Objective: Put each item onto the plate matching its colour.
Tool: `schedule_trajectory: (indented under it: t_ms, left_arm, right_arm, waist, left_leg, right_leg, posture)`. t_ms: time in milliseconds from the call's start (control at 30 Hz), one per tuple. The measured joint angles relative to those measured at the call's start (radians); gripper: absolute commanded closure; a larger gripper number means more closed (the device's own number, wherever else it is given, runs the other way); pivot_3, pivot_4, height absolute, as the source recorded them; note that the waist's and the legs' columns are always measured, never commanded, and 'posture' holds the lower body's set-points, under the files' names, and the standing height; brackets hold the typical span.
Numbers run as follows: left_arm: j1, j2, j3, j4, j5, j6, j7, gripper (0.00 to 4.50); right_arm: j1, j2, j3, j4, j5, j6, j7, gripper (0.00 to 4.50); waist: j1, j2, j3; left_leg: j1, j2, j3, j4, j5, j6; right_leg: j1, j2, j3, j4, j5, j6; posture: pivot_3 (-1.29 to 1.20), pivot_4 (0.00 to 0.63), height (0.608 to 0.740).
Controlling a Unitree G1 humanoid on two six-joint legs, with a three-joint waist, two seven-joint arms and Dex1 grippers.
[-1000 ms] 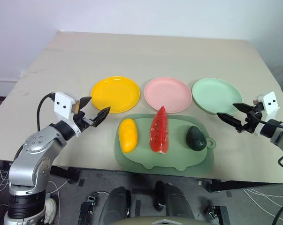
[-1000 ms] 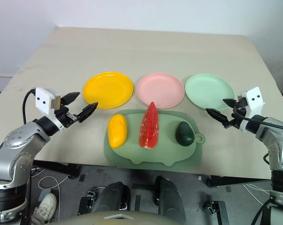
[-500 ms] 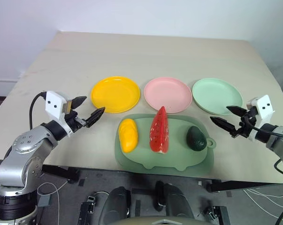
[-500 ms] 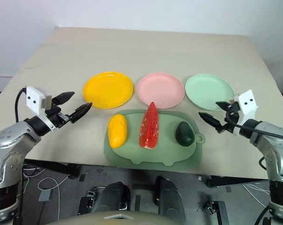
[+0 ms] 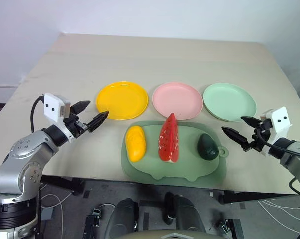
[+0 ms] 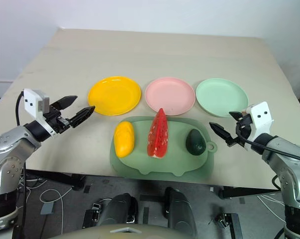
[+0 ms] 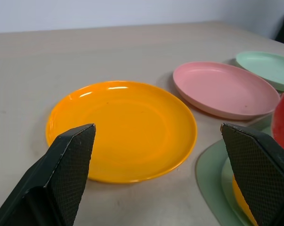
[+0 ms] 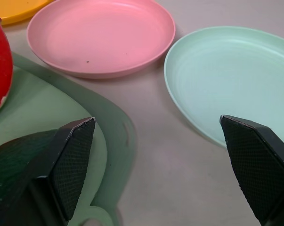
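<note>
A yellow mango [image 5: 135,143], a red watermelon wedge [image 5: 168,138] and a dark green avocado [image 5: 208,147] lie in a row on the pale green mat [image 5: 173,168]. Behind them stand the yellow plate [image 5: 122,99], the pink plate [image 5: 178,100] and the light green plate [image 5: 230,101], all bare. My left gripper [image 5: 97,109] hovers open, left of the mango and near the yellow plate's front edge. On the other side my right gripper [image 5: 233,125] is open with nothing in it, just right of the avocado and pointing toward it.
The beige table [image 5: 154,59] stretches wide behind the plates. Its near edge runs just under the mat. Bare table lies left of the yellow plate and right of the green plate.
My right gripper has moved left and back toward the table's near edge, closer to the avocado. The left gripper has barely shifted. The foods and plates have not moved.
</note>
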Motion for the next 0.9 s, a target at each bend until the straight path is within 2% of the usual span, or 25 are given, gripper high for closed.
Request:
schedule_trajectory:
  t_ms: [100, 300, 567, 700, 900]
  left_arm:
    - [-0.003, -0.005, -0.007, 0.0, 0.001, 0.0, 0.006, 0.04]
    - [-0.045, -0.044, -0.065, 0.022, 0.009, -0.005, 0.02, 0.04]
    - [-0.057, -0.073, -0.113, 0.029, 0.019, -0.017, 0.023, 0.04]
    - [-0.057, -0.076, -0.118, 0.029, 0.019, -0.017, 0.023, 0.04]
    - [-0.058, -0.078, -0.121, 0.029, 0.019, -0.017, 0.021, 0.04]
  right_arm:
    - [-0.013, -0.039, -0.013, -0.024, 0.024, 0.047, -0.002, 0.0]
    - [-0.069, -0.141, -0.125, -0.13, 0.174, 0.235, 0.0, 0.0]
    - [0.028, -0.176, -0.249, -0.325, 0.455, 0.514, -0.034, 0.0]
    - [0.026, -0.157, -0.238, -0.375, 0.52, 0.588, -0.155, 0.0]
    - [-0.041, -0.045, -0.13, -0.386, 0.591, 0.684, -0.404, 0.0]
  waist:
    - [0.0, 0.0, 0.0]
    - [0.003, 0.0, 0.0]
    - [0.002, -0.001, 0.0]
    - [0.001, -0.001, -0.001]
    - [0.001, -0.001, -0.001]
  left_leg:
    - [0.0, 0.0, 0.0, 0.0, 0.0, 0.0]
    - [-0.001, 0.0, -0.001, 0.0, 0.0, 0.0]
    - [-0.001, 0.0, -0.001, 0.0, 0.0, 0.0]
    - [0.0, 0.0, -0.001, 0.0, 0.0, 0.0]
    - [-0.001, 0.0, -0.001, 0.0, 0.0, 0.0]
  right_leg:
    - [0.0, 0.0, 0.0, 0.0, 0.0, 0.0]
    - [0.0, 0.0, 0.0, -0.001, 0.0, 0.0]
    - [0.0, 0.0, 0.0, -0.001, 0.0, 0.0]
    - [0.0, 0.0, 0.0, -0.001, 0.0, 0.0]
    - [-0.001, 0.0, 0.0, -0.001, 0.0, 0.0]
  posture:
    - [0.0, 0.15, 0.74]
    - [0.0, 0.15, 0.74]
    - [0.0, 0.15, 0.74]
    - [0.0, 0.15, 0.74]
    - [0.0, 0.15, 0.74]
